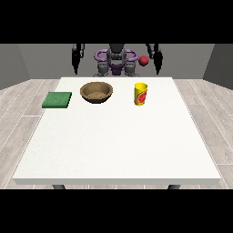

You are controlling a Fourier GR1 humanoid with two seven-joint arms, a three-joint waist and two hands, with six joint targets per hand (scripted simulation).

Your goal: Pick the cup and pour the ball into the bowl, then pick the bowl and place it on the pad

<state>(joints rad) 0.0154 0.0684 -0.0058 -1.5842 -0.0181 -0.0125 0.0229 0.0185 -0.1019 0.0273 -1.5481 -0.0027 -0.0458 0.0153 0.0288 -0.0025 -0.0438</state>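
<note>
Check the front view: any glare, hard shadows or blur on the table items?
Front view: flat, even light, no glare on the white table; only faint contact shadows under the bowl, cup and green pad; all three have clean edges; the red ball shows against the grey wall above the cup, by the hand at the view's right.

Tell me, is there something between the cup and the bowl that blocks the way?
Nothing visible. The cup stands upright to the view's right of the bowl, with only bare table between them. The pad lies on the bowl's other side.
</note>
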